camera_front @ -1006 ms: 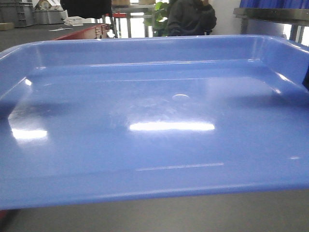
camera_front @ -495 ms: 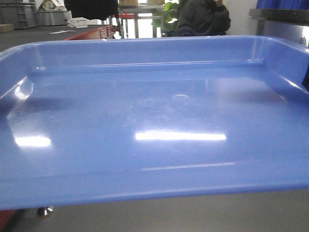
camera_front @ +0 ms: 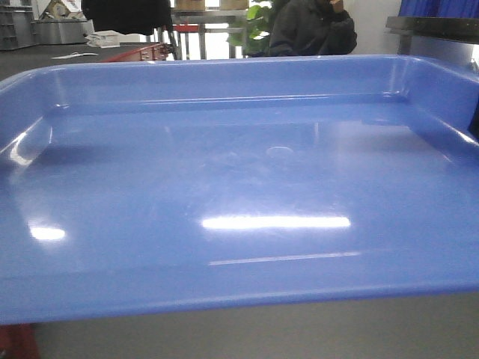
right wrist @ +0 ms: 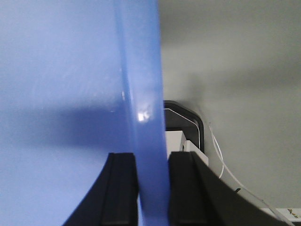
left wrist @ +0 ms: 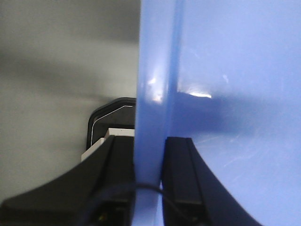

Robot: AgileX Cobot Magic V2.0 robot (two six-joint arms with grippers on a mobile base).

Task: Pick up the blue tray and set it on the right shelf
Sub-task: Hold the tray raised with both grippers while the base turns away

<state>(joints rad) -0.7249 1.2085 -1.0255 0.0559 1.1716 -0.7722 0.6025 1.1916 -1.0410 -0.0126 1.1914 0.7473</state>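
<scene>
The tray (camera_front: 239,187) fills the front frame; left gripper (left wrist: 149,143) and right gripper (right wrist: 153,157) each clamp a side rim. Glossy, light, probably flexes: 2 rim grips suit it; shelf (camera_front: 438,26) upper right

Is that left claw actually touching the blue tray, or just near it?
Touching. In the left wrist view, the left gripper has its black fingers pressed against both sides of the rim of the blue tray, no gap.

Blue tray (camera_front: 239,194) filling the view
</scene>
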